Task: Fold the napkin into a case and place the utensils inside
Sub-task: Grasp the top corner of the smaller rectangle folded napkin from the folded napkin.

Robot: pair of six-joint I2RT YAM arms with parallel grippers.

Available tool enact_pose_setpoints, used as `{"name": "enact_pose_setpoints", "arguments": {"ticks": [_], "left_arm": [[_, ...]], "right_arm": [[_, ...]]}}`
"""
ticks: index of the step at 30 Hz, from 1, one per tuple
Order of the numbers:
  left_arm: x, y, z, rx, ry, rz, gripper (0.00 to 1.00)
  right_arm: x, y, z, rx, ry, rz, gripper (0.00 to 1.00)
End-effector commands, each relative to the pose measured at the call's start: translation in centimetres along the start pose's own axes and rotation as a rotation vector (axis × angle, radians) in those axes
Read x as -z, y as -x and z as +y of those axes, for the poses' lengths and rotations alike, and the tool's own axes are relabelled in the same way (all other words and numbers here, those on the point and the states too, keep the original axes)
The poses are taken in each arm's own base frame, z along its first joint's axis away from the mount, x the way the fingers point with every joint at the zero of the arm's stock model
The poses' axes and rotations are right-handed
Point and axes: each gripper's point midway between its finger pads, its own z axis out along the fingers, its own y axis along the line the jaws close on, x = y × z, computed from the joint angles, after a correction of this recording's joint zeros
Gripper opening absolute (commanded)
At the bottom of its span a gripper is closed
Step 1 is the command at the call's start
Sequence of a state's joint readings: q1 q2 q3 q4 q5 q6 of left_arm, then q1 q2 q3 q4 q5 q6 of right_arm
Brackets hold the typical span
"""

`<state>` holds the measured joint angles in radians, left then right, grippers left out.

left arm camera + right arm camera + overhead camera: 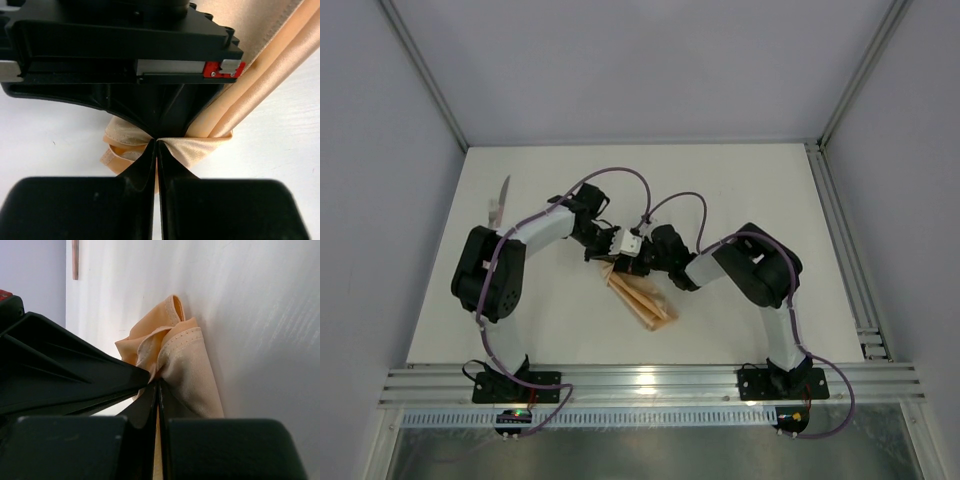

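Observation:
The peach-orange napkin lies folded into a narrow tapered strip at the table's middle; I cannot tell whether it forms a finished case. Both grippers meet at its far end. My left gripper is shut on a bunched fold of the napkin, its fingertips pinching the cloth. My right gripper faces it and is shut on the same end of the napkin. Two utensils, a knife and another beside it, lie apart at the far left, and a handle shows in the right wrist view.
The right gripper's black body fills the top of the left wrist view, very close. The left gripper's body crowds the left of the right wrist view. The white table is bounded by metal rails on the right and front.

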<state>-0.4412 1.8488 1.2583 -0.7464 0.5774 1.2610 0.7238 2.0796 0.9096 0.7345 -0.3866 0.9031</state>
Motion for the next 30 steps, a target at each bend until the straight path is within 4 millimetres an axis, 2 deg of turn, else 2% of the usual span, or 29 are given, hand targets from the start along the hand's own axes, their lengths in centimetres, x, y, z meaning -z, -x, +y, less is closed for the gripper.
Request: {"name": "enact_pose_setpoints", "arguments": {"ticks": [1,4,6,7,10,12,13,14,15,17,18,21,24,27,30], "left_arm": [[0.2,1.1,1.0,0.012,0.036,-0.034,0.00],[0.4,1.3,1.4,0.051,0.046,-0.047,0.02],[0.8,1.9,1.9,0.131,0.068,-0.066,0.15],[1.6,2.8,2.8,0.159,0.100,-0.081,0.25],[3.7,4.1,3.9,0.370,0.166,-0.109,0.37],[5.0,4.0,4.4,0.481,0.226,-0.082,0.38],[5.4,2.9,4.2,0.603,0.280,-0.029,0.38],[6.1,2.5,3.9,0.653,0.316,-0.007,0.38],[5.5,1.1,2.3,0.722,0.306,0.042,0.37],[5.5,-1.1,0.6,0.823,0.340,0.137,0.36],[4.6,-2.5,-1.3,0.869,0.319,0.186,0.36],[3.9,-3.9,-3.0,0.941,0.334,0.225,0.40],[3.0,-3.9,-2.2,0.953,0.377,0.212,0.43],[2.3,-2.9,-0.5,0.982,0.411,0.147,0.45],[2.0,-2.2,0.2,0.995,0.410,0.102,0.46]], "right_arm": [[-0.3,2.2,0.3,-0.054,-0.014,-0.136,0.03],[-0.1,2.4,0.2,-0.070,-0.034,-0.156,0.03],[-0.2,2.3,-0.5,-0.082,-0.059,-0.161,0.03],[-0.2,2.3,-0.9,-0.092,-0.070,-0.165,0.03],[0.0,2.2,-1.7,-0.104,-0.106,-0.178,0.03],[-0.1,2.2,-2.0,-0.107,-0.120,-0.180,0.03],[0.0,2.4,-2.2,-0.114,-0.128,-0.194,0.03],[-0.1,2.6,-2.1,-0.121,-0.127,-0.202,0.03],[-0.2,2.8,-2.2,-0.129,-0.134,-0.209,0.03],[-0.3,3.1,-2.6,-0.141,-0.152,-0.228,0.03],[-0.3,3.2,-2.7,-0.144,-0.158,-0.234,0.03],[-0.3,3.6,-2.7,-0.160,-0.161,-0.252,0.03],[-0.5,3.9,-2.4,-0.172,-0.155,-0.269,0.03],[-0.5,4.2,-2.3,-0.170,-0.166,-0.282,0.03],[-0.5,4.3,-2.4,-0.171,-0.171,-0.282,0.03]]}}
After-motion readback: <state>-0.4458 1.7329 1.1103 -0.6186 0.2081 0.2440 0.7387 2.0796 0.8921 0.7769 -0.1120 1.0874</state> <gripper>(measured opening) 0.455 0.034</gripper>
